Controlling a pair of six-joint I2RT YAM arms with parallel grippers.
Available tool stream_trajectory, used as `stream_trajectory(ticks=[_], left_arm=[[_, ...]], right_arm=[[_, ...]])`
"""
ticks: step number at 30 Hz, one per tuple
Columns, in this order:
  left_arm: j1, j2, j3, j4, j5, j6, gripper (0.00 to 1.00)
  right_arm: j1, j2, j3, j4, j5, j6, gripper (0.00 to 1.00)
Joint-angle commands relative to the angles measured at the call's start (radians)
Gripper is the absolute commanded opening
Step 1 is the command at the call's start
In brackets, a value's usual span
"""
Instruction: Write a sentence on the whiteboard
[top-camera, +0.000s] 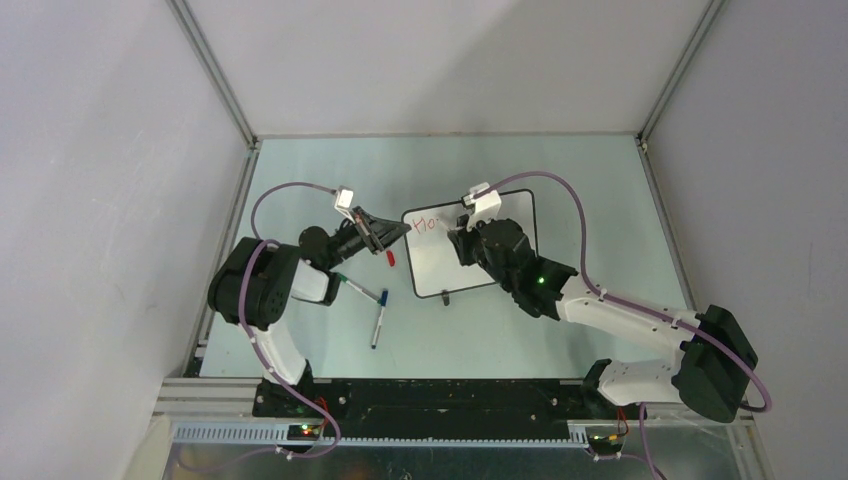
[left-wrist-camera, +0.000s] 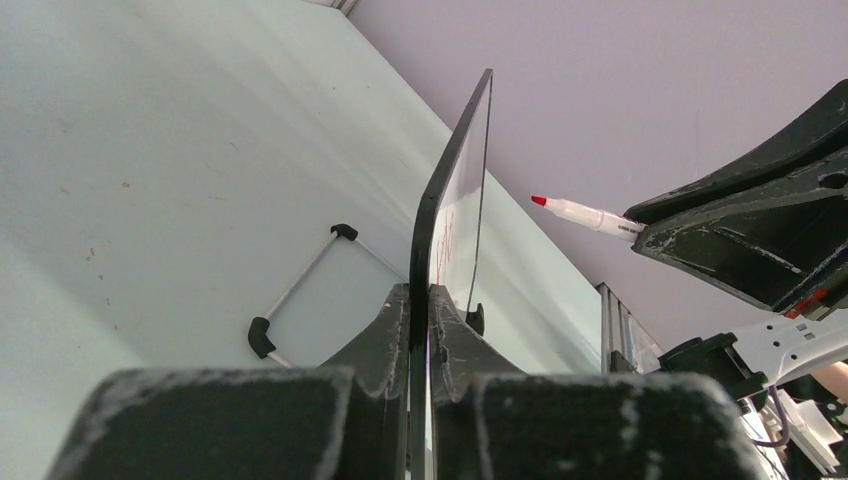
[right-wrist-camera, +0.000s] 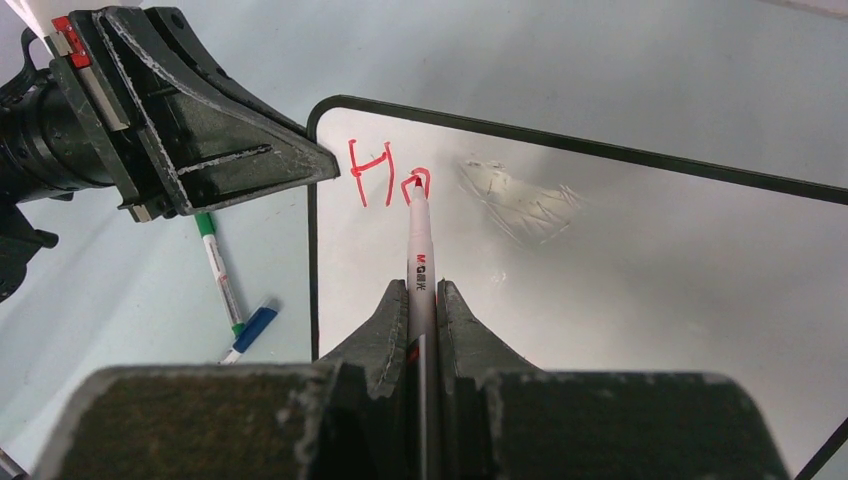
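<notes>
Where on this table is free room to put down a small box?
Free: the table strip between the whiteboard and the back wall, and the right side, between the board and the table edge. Crowded: left of the board, around the left pincer and loose pens.

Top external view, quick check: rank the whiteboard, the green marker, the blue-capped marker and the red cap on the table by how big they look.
1. whiteboard: largest by far.
2. green marker and blue-capped marker: about the same length, so not ranked against each other.
3. red cap: smallest.
</notes>
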Motion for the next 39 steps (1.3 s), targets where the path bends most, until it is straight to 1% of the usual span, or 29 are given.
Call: stream_trajectory(ticks=[1,9,11,16,19,23,25,27,28,30,36,39], left_arm=[[-0.008,-0.014,0.003,0.034,-0.003,0.041,0.0],[-0.009,-0.009,0.01,0.034,0.004,0.042,0.0],[-0.008,-0.025,-0.01,0.034,-0.01,0.047,0.0],[-0.009,-0.036,-0.04,0.034,-0.029,0.054,0.01],[-0.01,-0.021,-0.022,0.034,-0.027,0.05,0.0],[-0.01,-0.012,-0.014,0.034,-0.025,0.049,0.01],[-0.01,-0.011,-0.013,0.034,-0.028,0.053,0.0],[-0.011,-0.008,-0.01,0.035,-0.029,0.054,0.0],[-0.012,-0.007,-0.009,0.034,-0.028,0.056,0.0],[-0.013,-0.01,-0.009,0.034,-0.027,0.061,0.0],[-0.015,-0.013,-0.008,0.034,-0.025,0.067,0.01],[-0.016,-0.011,-0.003,0.034,-0.022,0.069,0.0]], right_arm=[[0.005,-0.024,0.001,0.04,-0.017,0.004,0.0],[-0.007,-0.052,0.016,-0.012,-0.069,0.051,0.0],[-0.009,-0.046,0.055,-0.056,-0.08,0.061,0.0],[-0.023,-0.043,0.161,-0.261,-0.11,0.081,0.0],[-0.055,-0.043,0.202,-0.296,-0.19,0.131,0.0],[-0.092,0.021,0.286,-0.379,-0.213,0.126,0.0],[-0.112,0.054,0.303,-0.408,-0.243,0.123,0.0],[-0.145,0.079,0.31,-0.41,-0.308,0.132,0.0],[-0.157,0.085,0.313,-0.407,-0.368,0.143,0.0],[-0.19,0.093,0.315,-0.391,-0.42,0.15,0.0],[-0.206,0.083,0.295,-0.375,-0.319,0.116,0.0],[-0.193,0.085,0.289,-0.359,-0.303,0.103,0.0]])
